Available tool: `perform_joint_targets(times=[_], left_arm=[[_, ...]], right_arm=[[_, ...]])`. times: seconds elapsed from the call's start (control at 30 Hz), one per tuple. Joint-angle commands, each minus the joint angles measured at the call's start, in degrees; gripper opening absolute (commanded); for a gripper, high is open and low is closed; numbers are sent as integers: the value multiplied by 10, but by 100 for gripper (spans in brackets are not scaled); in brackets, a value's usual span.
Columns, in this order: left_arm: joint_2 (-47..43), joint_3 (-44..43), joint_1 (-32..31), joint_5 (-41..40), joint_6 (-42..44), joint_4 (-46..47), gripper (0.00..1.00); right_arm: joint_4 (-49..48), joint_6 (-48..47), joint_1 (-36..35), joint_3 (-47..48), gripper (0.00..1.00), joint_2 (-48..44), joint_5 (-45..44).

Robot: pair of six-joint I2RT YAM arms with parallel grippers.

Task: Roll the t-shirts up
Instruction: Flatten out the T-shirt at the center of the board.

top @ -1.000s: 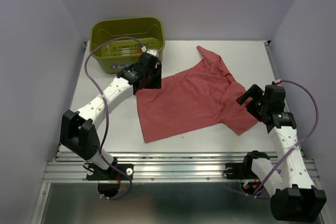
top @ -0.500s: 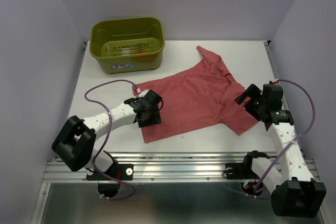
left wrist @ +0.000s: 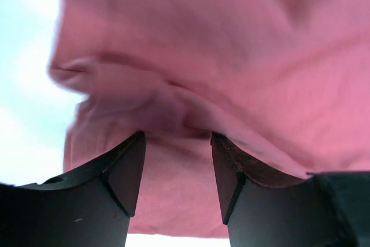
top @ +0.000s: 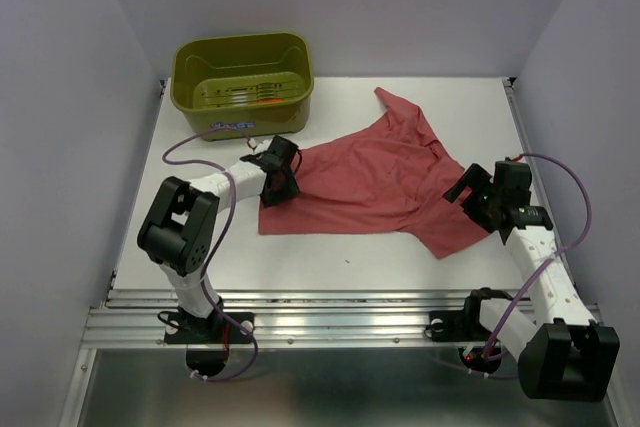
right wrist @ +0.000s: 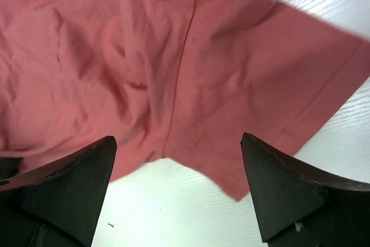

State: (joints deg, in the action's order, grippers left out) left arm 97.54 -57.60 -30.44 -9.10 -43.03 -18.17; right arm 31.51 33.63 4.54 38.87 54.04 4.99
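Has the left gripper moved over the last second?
Yes. The left gripper first swung from beside the green basket toward the table's near edge, then came back partway toward the basket, pulling the rose-red t-shirt's near-left corner with it.

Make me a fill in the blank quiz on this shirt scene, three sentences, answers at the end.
1. The rose-red t-shirt lies on the white ___.
2. The olive-green basket stands at the far ___ corner.
3. The right gripper is over a sleeve, its jaws ___.
Missing words: table; left; open.
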Motion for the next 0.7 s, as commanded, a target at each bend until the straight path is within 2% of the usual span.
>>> perform_joint_targets(times=[0.0,0.2,0.33,0.47,0.67], left_arm=[[32,-48,56,-63,59,-8,60],[6,-101,76,-80,89,-42,60],[-65,-56,66,-58,93,-61,61],[-172,22,66,-53,44,-98,60],[-223,73,67,-83,-42,-155,63]], right_arm=[[-36,-9,3,-1,95,-7,10],[-46,-10,3,-4,95,4,16],[-44,-18,3,-1,95,5,11],[-37,-34,3,13,96,4,-3],[-46,-36,3,17,96,26,14]])
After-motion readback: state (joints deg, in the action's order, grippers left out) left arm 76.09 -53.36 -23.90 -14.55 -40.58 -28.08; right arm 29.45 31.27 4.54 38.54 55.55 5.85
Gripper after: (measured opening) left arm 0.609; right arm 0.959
